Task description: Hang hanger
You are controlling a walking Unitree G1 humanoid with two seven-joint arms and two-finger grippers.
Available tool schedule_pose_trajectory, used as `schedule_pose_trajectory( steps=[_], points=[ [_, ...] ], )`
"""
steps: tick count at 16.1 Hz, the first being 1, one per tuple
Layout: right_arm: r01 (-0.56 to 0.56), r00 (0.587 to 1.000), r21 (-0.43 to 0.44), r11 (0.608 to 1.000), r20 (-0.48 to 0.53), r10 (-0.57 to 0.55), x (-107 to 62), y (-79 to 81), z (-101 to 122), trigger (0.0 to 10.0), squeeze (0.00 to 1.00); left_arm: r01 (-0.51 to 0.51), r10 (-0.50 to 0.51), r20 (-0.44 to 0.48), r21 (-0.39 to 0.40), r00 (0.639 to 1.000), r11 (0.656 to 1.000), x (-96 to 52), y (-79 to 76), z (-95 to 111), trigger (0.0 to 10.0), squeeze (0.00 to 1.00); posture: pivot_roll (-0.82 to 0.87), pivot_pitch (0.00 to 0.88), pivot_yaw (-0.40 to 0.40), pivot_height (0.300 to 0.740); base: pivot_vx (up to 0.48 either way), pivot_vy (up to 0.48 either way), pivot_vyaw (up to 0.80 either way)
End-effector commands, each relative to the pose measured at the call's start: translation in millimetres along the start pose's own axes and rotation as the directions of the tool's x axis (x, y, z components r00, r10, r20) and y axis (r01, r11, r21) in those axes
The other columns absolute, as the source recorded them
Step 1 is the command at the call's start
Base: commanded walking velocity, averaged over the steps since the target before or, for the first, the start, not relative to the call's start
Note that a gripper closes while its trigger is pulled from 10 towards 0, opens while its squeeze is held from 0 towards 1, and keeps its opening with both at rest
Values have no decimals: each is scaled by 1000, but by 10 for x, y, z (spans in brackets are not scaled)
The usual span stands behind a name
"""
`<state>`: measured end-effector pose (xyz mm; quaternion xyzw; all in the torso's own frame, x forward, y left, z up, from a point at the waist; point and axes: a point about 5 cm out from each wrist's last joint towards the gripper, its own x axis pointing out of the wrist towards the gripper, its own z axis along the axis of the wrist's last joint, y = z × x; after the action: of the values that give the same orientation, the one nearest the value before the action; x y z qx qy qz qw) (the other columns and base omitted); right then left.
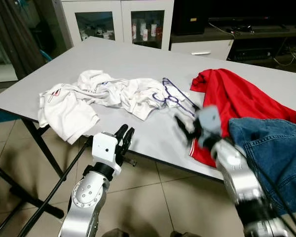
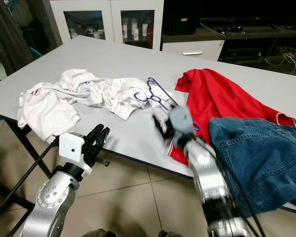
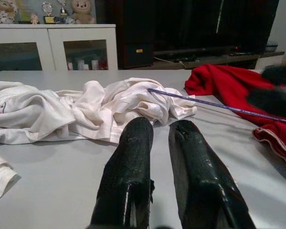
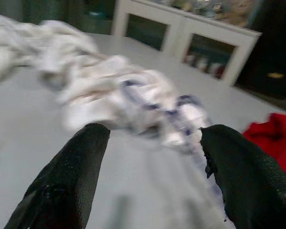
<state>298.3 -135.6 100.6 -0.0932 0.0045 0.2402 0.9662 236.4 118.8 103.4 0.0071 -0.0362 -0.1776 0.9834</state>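
We see one big grey worktop [image 1: 138,61]. On it lie three heaps of clothes. One is a long heap of white clothes [image 1: 96,96], spread across the side by our left arm. One is a red shirt [image 1: 234,101] on the side by our right arm. One is a pair of blue jeans [image 1: 274,148], which lies partly on the red shirt and hangs over the near edge.

Behind the worktop stands one white cabinet [image 1: 121,19] with two glass doors.

We have two silver arms. Our left hand [image 1: 124,138] is just at the near edge of the worktop. Its two black fingers [image 3: 128,167] are almost together, with a thin gap, and they hold nothing. Our right hand [image 1: 186,129] is blurred, over the worktop beside the red shirt. Its two fingers [image 4: 71,176] are wide apart and hold nothing.

There is one purple hanger [image 1: 175,96]. It rests on the end of the white heap, next to the red shirt, just past our right hand.
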Motion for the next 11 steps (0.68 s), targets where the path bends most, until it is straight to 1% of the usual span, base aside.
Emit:
schedule_pose_trajectory(
  steps=[1, 2, 4, 5, 7, 8, 11],
  points=[
    [-69, 998, 32, 997, -8, 69, -80, 68, -12, 10000, 0, 0, 0, -1, 2, 1000, 1000, 15, 16, 10, 10000, 0, -27, 0, 27, 740, 0, 0, 0],
    [-93, 995, 47, 995, -20, 94, -117, 98, -39, 10000, 0, 0, 0, -2, 3, 1000, 1000, 17, 21, 11, 10000, 0, -30, 0, 30, 740, 0, 0, 0],
    [-170, 983, 77, 982, -62, 175, -245, 200, -122, 10000, 0, 6, -6, -2, 5, 1000, 1000, 21, 26, 14, 10000, 0, -39, 0, 37, 740, 0, 0, 0],
    [-179, 981, 84, 980, -65, 184, -293, 227, -133, 10000, 0, 12, -12, -4, 7, 1000, 1000, 26, 23, 15, 10000, 0, -43, 0, 39, 740, 0, 0, 0],
    [-171, 983, 88, 981, -56, 176, -353, 266, -127, 10000, 0, 16, -16, -5, 7, 1000, 1000, 36, 19, 13, 10000, 0, -43, 0, 39, 740, 0, 0, 0],
    [-168, 984, 87, 982, -46, 172, -353, 283, -106, 10000, 0, 17, -17, -6, 7, 1000, 1000, 43, 19, 13, 10000, 0, -48, 0, 40, 740, 0, 0, 0],
    [-89, 996, 74, 993, 1, 89, -273, 198, 2, 10000, 0, 19, -19, -6, 5, 1000, 1000, 53, 9, 12, 10000, 0, -46, 0, 40, 740, 0, 0, 0]
  ],
)
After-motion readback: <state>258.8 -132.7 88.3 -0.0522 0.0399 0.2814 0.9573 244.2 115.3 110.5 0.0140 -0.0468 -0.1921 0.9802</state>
